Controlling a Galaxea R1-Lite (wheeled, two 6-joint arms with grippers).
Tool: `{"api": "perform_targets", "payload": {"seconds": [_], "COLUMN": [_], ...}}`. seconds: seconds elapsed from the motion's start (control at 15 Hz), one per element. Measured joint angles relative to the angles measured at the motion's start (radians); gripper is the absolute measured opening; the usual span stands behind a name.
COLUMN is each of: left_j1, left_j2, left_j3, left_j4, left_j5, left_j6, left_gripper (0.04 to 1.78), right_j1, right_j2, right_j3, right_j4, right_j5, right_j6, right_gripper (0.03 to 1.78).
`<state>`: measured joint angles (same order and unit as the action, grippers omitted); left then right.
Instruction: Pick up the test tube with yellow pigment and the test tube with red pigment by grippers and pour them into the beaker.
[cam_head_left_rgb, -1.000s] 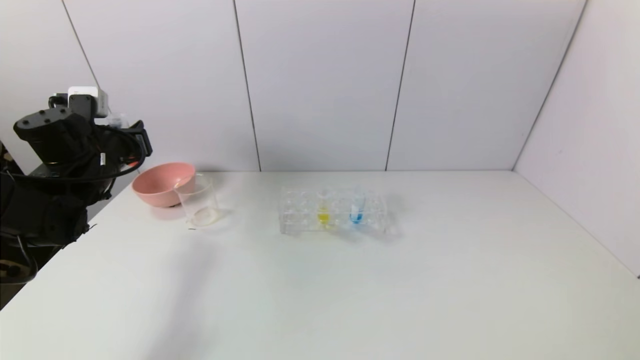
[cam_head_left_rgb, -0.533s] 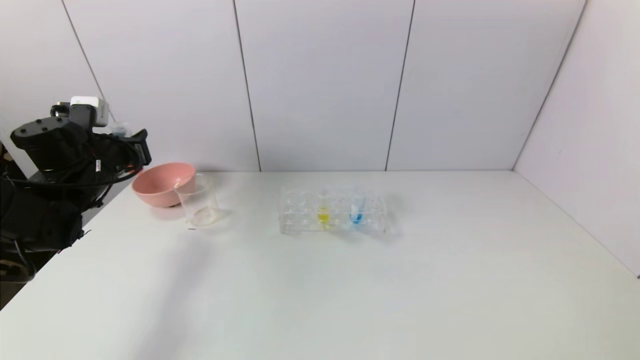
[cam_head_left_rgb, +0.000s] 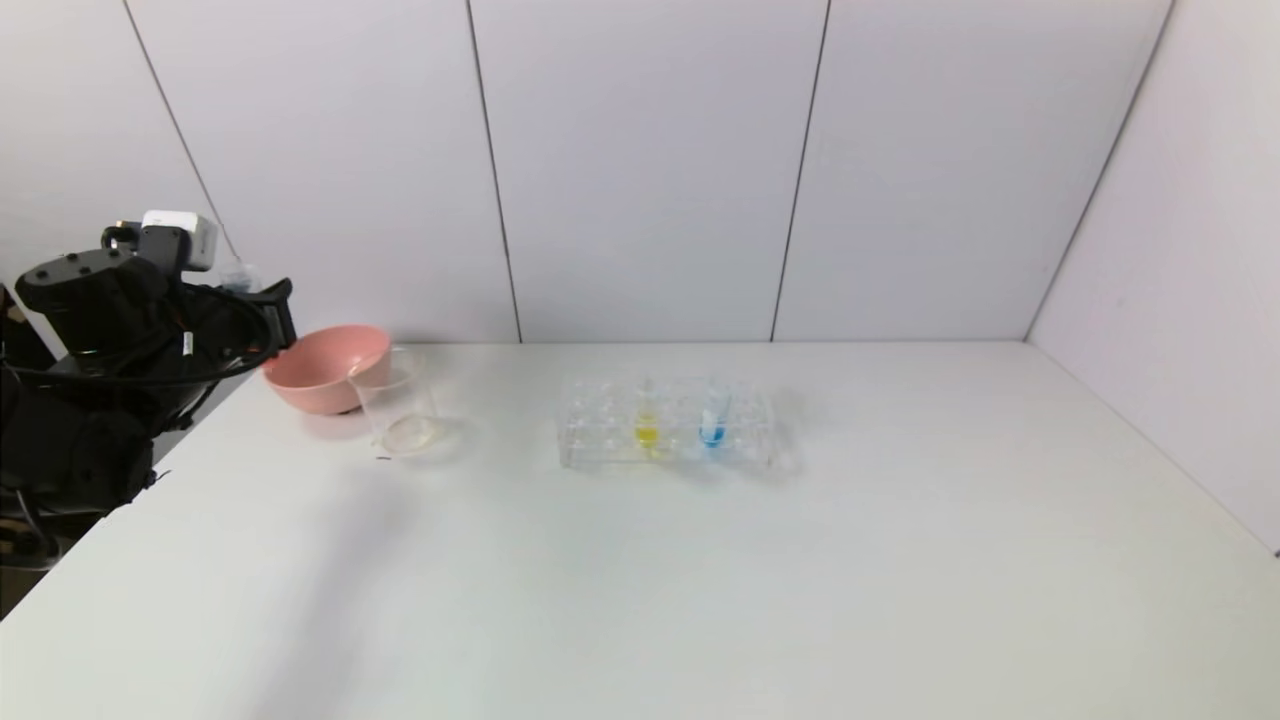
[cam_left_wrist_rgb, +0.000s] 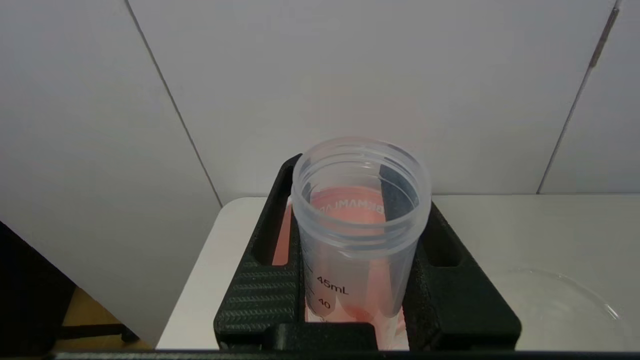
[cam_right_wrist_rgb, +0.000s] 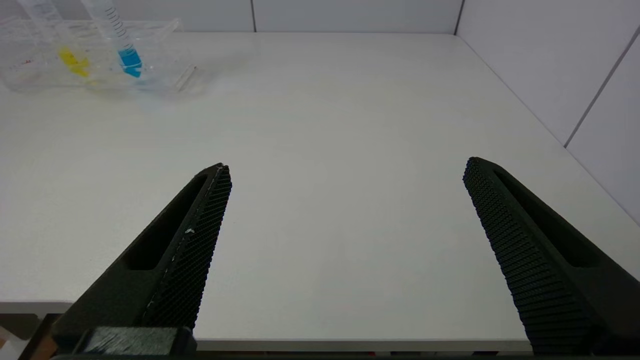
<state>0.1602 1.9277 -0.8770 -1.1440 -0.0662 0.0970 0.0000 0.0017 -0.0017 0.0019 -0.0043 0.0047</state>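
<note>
Markings "45mL", "40" on clear tube (pinkish inside), pinched by left gripper; right gripper spread.

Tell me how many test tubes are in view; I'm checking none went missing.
3: the yellow-bottomed tube and blue-bottomed tube stand in the rack; the left gripper holds a third.

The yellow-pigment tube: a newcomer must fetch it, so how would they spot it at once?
Find the clear plastic tube rack in the middle of the white table. Two slim clear tubes stand in it side by side. Take the yellow-bottomed test tube, on the side toward the pink bowl, not the blue-bottomed tube.
</note>
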Motion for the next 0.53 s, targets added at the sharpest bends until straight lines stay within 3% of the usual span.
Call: {"api": "perform_targets", "payload": {"seconds": [0.4, 0.53], "left_j1": [0.01, 0.029], "left_j2": [-0.021, -0.024], "left_j3": [0.004, -0.012], "left_j4": [0.002, 0.015], "left_j5": [-0.119, -0.205], "left_j6": [-0.001, 0.011], "left_gripper": [0.53, 0.53], "right_j1": [0.0, 0.0], "right_j2": [0.0, 0.0], "right_j3": [0.0, 0.0], "right_j4": [0.0, 0.0], "right_j5": [0.0, 0.0], "right_j6": [0.0, 0.0], "right_gripper": [1.7, 1.7]}}
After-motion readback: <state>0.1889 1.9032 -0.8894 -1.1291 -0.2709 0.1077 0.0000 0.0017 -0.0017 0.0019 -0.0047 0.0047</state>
